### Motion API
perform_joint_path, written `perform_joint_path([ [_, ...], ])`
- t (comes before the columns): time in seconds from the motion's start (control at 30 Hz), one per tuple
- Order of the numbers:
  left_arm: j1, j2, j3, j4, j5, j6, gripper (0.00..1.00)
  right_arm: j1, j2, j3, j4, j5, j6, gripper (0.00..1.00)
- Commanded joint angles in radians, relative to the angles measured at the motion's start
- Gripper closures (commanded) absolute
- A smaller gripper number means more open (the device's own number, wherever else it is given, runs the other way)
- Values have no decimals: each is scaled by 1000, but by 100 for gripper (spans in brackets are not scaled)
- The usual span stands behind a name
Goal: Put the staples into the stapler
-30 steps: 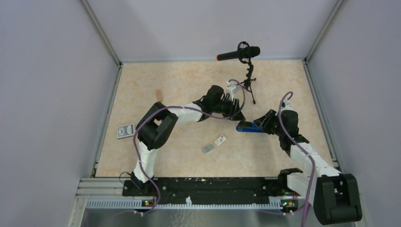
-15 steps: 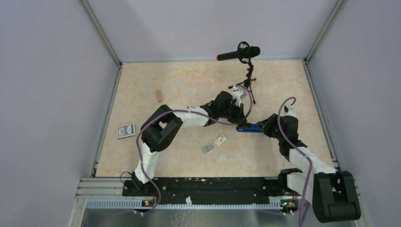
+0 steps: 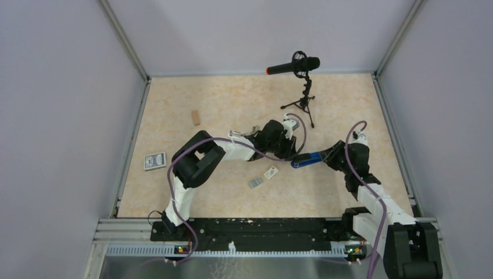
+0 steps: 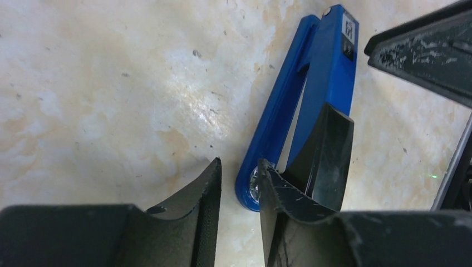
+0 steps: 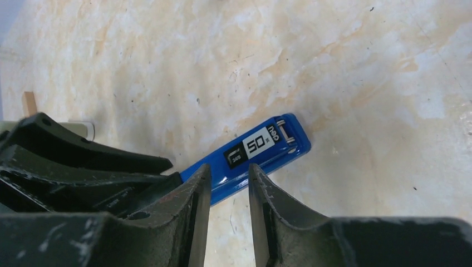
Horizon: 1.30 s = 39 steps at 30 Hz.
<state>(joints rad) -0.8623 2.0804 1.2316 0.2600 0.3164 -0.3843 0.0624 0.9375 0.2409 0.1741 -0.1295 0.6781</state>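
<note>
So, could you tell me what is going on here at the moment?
Both arms are working on a blue hinged bar, its halves spread open. The right gripper is partly open just above its end. The left gripper, fingers slightly apart, sits at the tip of one half. The white staples box and the grey block lie untouched on the table, nearer the bases.

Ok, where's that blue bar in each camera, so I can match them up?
Top external: blue bar, right of centre.
Left wrist: blue bar, upper centre-right, opened in a V.
Right wrist: blue bar, centre, label reading 50.
Shared landmark: the right gripper, at the bar's right end from above, black in the left wrist view's top right corner.
</note>
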Motion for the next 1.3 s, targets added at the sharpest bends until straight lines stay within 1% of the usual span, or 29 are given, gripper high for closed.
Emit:
perform_joint_path([
  [0.0,17,-112,139,-101,7,54,62,-6,-82,96,-112,-9,-66,69],
  [0.1,32,-133,272,-201,-7,99,54,-1,-106,159,-168,-51,-101,66],
  [0.13,37,-143,323,-231,-17,115,49,7,-109,175,-172,-66,-113,63],
  [0.17,43,-155,351,-251,-28,128,47,20,-110,192,-196,-78,-125,60],
  [0.27,70,-221,381,-311,-66,157,37,82,-99,246,-242,-93,-156,48],
  [0.3,84,-248,377,-325,-85,167,31,105,-95,263,-253,-86,-159,44],
  [0.33,98,-272,370,-343,-112,178,22,128,-94,275,-258,-76,-162,39],
  [0.37,116,-298,365,-367,-137,195,5,152,-92,283,-258,-67,-162,30],
  [0.4,139,-315,356,-391,-160,209,2,173,-92,290,-252,-55,-159,25],
  [0.43,166,-334,345,-417,-173,218,1,196,-92,300,-247,-44,-156,23],
  [0.53,288,-381,297,-460,-171,230,1,251,-86,326,-239,-16,-149,23],
  [0.6,348,-392,270,-475,-204,261,1,277,-81,343,-239,-4,-149,23],
  [0.7,425,-367,258,-511,-269,286,1,306,-77,367,-244,13,-149,23],
  [0.77,473,-334,255,-515,-241,295,2,318,-80,380,-253,17,-155,23],
  [0.83,517,-297,255,-507,-188,272,7,322,-88,382,-258,14,-160,23],
  [0.9,552,-257,247,-489,-133,247,16,326,-99,379,-259,8,-172,23],
  [0.97,579,-212,245,-486,-92,228,28,340,-106,379,-282,55,-177,23],
  [1.03,595,-171,250,-498,-49,223,36,364,-111,386,-321,117,-200,23],
  [1.13,598,-120,228,-496,-24,217,41,379,-111,399,-361,157,-215,23],
  [1.27,598,-71,192,-478,-29,197,47,381,-126,397,-354,189,-207,23],
])
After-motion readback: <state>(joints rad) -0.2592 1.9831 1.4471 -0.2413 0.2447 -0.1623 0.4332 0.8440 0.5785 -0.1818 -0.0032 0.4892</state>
